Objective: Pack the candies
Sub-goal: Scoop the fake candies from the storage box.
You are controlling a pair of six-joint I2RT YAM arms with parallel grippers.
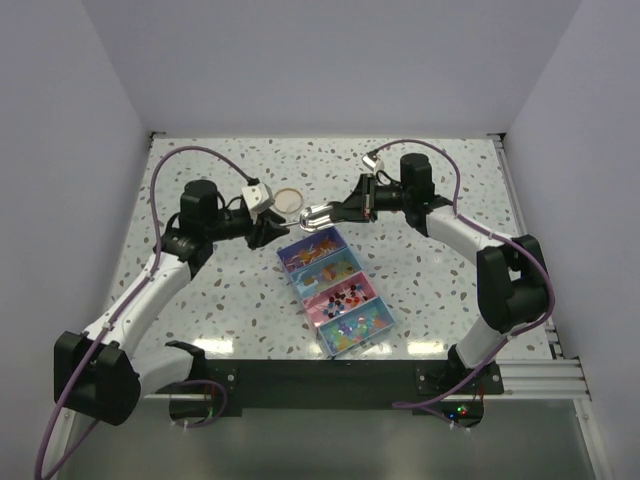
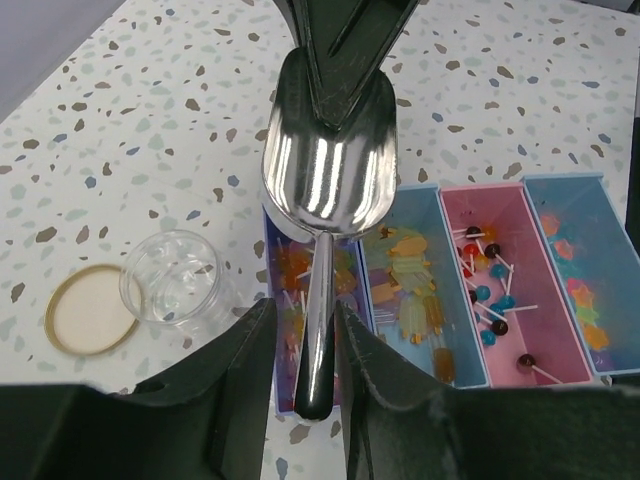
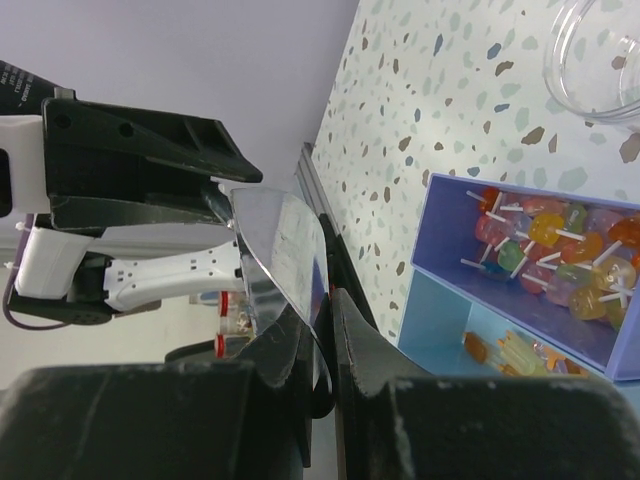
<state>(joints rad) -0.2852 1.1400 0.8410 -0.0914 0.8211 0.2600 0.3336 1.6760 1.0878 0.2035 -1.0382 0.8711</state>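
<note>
Shiny steel scoop [image 2: 330, 170]: bowl pinched by right tool [image 3: 325, 310]; handle pointed down-frame into spread left tool [image 2: 305, 320], over orange candies [image 2: 293, 268].

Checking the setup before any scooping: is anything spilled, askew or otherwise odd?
Nothing is spilled: the candies sit in the box, none loose on the table. One oddity: the right gripper pinches the scoop by its bowl rim, not its handle, which lies between the left gripper's fingers. The box sits skewed to the table edge.

Legible text — none. Tiny white print on the black housing [image 3: 25, 90], upper left of the right wrist view — too small to read.
</note>
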